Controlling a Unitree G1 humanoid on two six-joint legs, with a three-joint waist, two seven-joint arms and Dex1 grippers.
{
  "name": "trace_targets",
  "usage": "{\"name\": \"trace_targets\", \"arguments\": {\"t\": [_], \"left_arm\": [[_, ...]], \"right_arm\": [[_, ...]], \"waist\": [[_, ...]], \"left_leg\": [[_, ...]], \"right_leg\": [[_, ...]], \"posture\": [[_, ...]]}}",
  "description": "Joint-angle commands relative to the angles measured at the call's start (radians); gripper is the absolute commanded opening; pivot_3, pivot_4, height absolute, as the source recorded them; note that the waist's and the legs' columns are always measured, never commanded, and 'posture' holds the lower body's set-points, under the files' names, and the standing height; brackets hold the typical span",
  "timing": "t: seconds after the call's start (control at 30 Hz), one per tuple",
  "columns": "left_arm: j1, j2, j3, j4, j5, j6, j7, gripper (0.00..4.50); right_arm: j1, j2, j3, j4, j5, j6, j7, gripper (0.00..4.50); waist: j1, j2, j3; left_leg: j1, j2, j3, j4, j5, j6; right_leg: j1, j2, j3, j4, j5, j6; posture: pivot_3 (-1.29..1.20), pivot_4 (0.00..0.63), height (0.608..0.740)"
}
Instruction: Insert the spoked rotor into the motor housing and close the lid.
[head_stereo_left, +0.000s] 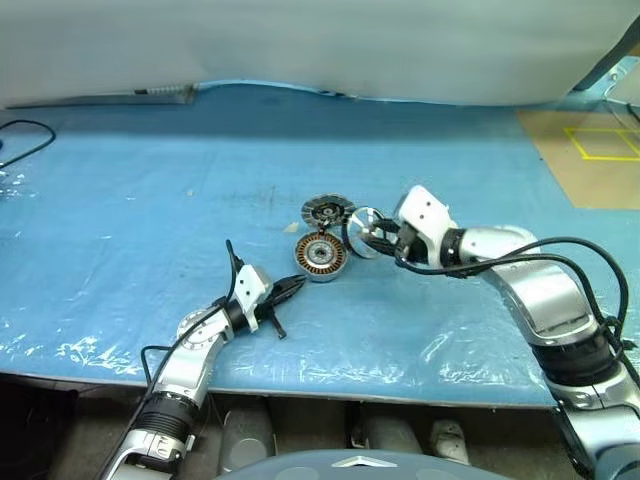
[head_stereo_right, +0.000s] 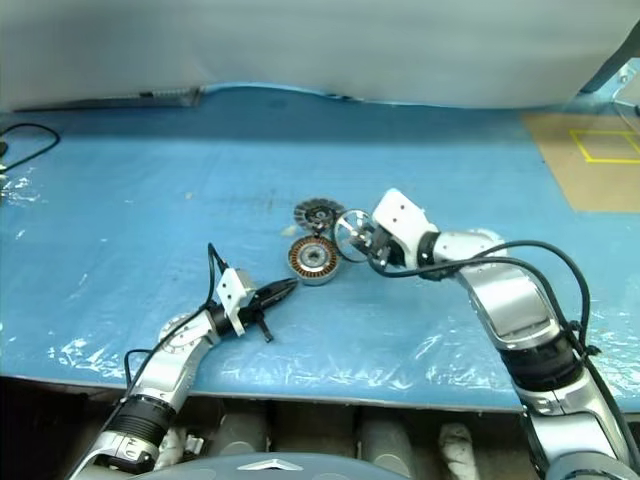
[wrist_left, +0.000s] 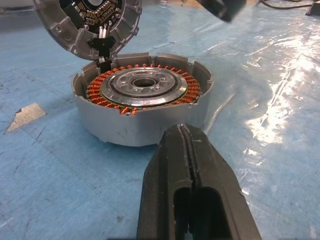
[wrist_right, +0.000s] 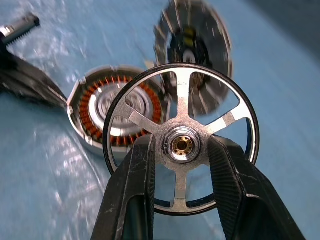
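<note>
Starting nearest us, our left gripper (head_stereo_left: 288, 290) rests pinched shut and empty just short of the motor housing (head_stereo_left: 320, 256). Our right gripper (wrist_right: 182, 150) clamps the spoked rotor (wrist_right: 181, 140) by its hub (disc on edge), just right of the housing; the lid (head_stereo_left: 327, 210) stands behind.

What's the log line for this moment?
right gripper: shut on rotor | left gripper: shut | housing: empty | lid: off
</note>
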Motion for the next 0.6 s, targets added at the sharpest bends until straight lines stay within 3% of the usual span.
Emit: {"name": "trace_targets", "arguments": {"t": [0.03, 0.33, 0.6], "left_arm": [[0.000, 0.004, 0.001, -0.030, -0.009, -0.020, 0.004, 0.00], [0.006, 0.005, 0.002, -0.037, -0.002, -0.030, 0.020, 0.00], [0.023, 0.008, 0.002, -0.056, -0.004, -0.027, 0.036, 0.00]], "right_arm": [[-0.039, 0.031, 0.048, -0.023, 0.003, -0.036, 0.021, 1.22], [-0.127, 0.113, 0.168, 0.102, -0.065, -0.085, 0.021, 1.22], [-0.121, 0.120, 0.187, 0.185, -0.097, -0.137, 0.042, 1.22]], "waist": [[0.001, 0.000, 0.000], [0.000, 0.000, 0.000], [0.000, 0.000, 0.000]], "left_leg": [[0.000, 0.000, 0.000, 0.000, 0.000, 0.000], [0.000, 0.000, 0.000, 0.001, 0.000, 0.000], [-0.001, 0.000, 0.000, 0.000, 0.000, 0.000]], "right_leg": [[0.000, 0.000, 0.000, 0.000, 0.000, 0.000], [0.000, 0.000, 0.000, 0.001, 0.000, 0.000], [0.000, 0.000, 0.000, 0.000, 0.000, 0.000]], "posture": [[0.00, 0.150, 0.740], [0.00, 0.150, 0.740], [0.00, 0.150, 0.740]]}}
